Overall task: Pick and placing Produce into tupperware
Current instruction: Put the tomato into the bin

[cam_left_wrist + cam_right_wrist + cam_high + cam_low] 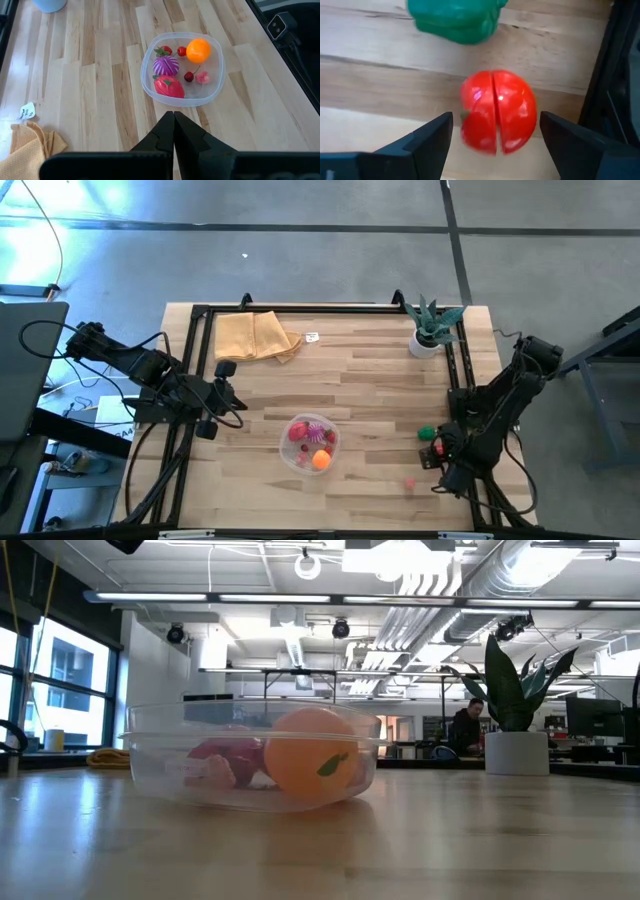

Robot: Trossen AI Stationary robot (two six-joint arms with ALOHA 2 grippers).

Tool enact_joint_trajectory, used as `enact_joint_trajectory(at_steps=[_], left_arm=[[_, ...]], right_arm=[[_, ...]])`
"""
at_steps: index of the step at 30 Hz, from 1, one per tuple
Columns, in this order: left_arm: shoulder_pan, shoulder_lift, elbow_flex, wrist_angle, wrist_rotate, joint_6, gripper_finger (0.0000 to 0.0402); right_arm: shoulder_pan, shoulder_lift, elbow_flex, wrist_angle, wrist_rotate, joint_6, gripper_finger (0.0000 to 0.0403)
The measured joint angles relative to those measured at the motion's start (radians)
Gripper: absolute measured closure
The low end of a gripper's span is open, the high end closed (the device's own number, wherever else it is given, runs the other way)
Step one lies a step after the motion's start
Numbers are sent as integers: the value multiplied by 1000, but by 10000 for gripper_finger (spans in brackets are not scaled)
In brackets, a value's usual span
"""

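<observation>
Nearest the right wrist camera, the right gripper had its fingers spread wide apart, one on each side of a red toy tomato that lay on the counter between them, not yet pinched. To do this step well, the fingers would probably need to sink low enough to catch the round body at its widest part and close squarely across it, since a smooth ball like this looks apt to squirt out sideways. Just beyond the tomato sat a green toy vegetable, close enough that a careless approach could nudge it.

From above, the right arm was folded low at the right edge of the counter, its wrist tipped down over these pieces. A small pink piece lay apart nearby.

Farther off, mid-counter, the tupperware already held an orange, a purple piece, a red piece and some smaller ones. The left gripper, fingers pressed together and empty, waited beside it on the left.
</observation>
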Motion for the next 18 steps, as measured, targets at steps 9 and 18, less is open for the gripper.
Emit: enact_joint_trajectory(at_steps=[9, 18], left_arm=[[0, 0, 0, 0, 0, 0, 401], [0, 0, 0, 0, 0, 0, 401]], right_arm=[[0, 0, -43, 63, 23, 4, 111], [0, 0, -43, 63, 27, 12, 120]])
